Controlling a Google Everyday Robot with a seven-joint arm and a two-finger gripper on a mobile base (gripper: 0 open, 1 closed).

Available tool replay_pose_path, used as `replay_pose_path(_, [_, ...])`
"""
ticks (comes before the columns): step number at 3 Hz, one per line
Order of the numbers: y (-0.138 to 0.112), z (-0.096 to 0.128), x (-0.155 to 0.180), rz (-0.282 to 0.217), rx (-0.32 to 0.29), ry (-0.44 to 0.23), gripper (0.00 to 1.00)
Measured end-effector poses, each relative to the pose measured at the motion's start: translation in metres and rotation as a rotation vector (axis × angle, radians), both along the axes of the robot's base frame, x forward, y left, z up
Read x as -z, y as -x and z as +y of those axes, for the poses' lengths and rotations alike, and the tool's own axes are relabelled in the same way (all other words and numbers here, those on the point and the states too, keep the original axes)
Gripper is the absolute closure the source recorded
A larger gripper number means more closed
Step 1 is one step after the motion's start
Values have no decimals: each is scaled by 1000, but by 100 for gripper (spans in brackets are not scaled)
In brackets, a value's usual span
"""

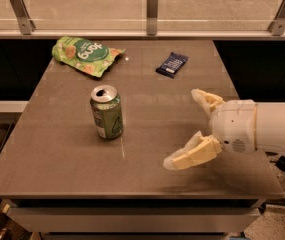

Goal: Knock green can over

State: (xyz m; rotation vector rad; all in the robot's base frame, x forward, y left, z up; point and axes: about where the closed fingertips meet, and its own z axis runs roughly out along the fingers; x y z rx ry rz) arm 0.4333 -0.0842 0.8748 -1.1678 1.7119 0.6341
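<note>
The green can point(106, 112) stands upright on the grey-brown table point(57, 154), left of centre, its silver top and opening facing up. My gripper point(182, 129) reaches in from the right edge, low over the table, well to the right of the can and not touching it. Its two cream fingers point(192, 154) are spread wide apart and hold nothing.
A flat green snack bag point(86, 54) lies at the table's far left. A small dark blue packet point(172, 64) lies at the far middle. A glass railing with metal posts point(152, 4) runs behind the table. The floor drops away on both sides.
</note>
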Motion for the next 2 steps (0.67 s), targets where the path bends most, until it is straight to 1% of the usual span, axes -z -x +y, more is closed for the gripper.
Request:
replay_pose_path(1, [1,23,3,-7,-23,-48,0])
replay_pose_path(2, [6,44,1,-19,-59,-73,0])
